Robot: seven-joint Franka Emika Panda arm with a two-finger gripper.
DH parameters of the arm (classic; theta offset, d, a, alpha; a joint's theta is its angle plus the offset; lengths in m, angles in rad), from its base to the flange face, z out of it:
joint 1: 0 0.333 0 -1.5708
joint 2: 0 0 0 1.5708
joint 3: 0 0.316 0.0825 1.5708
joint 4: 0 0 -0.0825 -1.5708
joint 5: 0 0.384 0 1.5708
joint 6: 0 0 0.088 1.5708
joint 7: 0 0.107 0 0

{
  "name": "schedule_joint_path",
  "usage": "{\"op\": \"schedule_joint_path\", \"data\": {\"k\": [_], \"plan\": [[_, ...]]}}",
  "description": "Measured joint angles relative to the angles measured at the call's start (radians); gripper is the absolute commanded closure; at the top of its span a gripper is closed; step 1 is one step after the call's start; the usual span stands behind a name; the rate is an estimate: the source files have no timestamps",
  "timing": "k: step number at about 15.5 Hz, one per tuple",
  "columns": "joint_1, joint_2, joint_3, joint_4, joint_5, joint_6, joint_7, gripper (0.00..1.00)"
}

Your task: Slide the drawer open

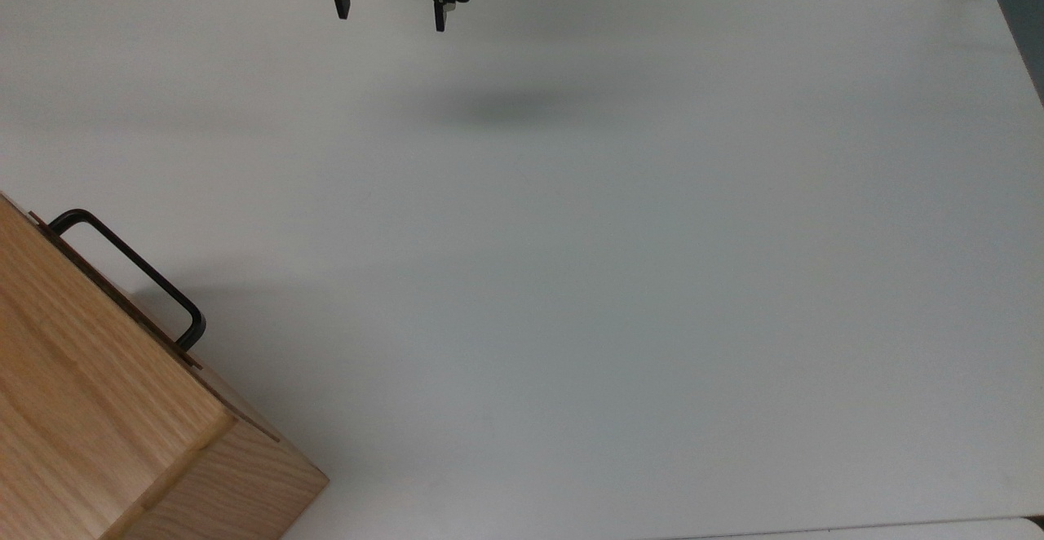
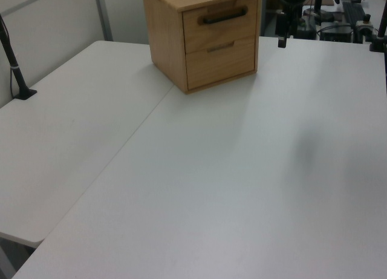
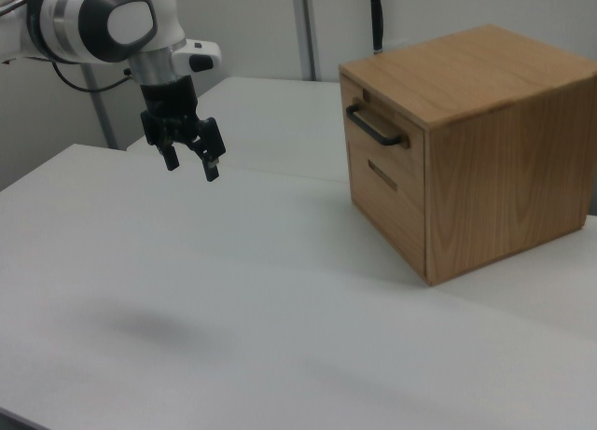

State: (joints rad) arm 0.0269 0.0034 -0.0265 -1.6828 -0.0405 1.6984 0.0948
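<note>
Gripper hangs above the white table, fingers spread wide with nothing between them; in the top view it sits at the upper edge, its upper body cut off by the frame. A soft shadow lies on the table below it. In the left view one dark finger shows near the upper right, just beside the cabinet's right edge as seen there; the rest blends into dark clutter behind.

Wooden cabinet stands on the table, well apart from the gripper. In the top view it fills the lower left corner, partly cut off by the frame edges. Drawer is the upper of two fronts, flush with the cabinet face, closed. Its black bar handle runs across the front and stands out from it; in the top view the handle projects over the table, while the drawer front itself is seen edge-on and hard to make out. In the left view the drawer faces the camera. Lower front carries a small pull whose shape cannot be told.

White arm enters from the right view's upper left.
</note>
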Motion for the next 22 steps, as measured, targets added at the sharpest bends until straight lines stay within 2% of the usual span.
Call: {"op": "schedule_joint_path", "data": {"k": [13,18,22], "plan": [[0.0,0.0,-0.002,0.0,0.0,0.0,-0.002,0.0],[0.0,0.011,-0.002,0.0,-0.021,0.03,-0.161,0.0],[-0.008,0.058,-0.004,0.005,-0.059,0.195,-0.355,0.0]]}}
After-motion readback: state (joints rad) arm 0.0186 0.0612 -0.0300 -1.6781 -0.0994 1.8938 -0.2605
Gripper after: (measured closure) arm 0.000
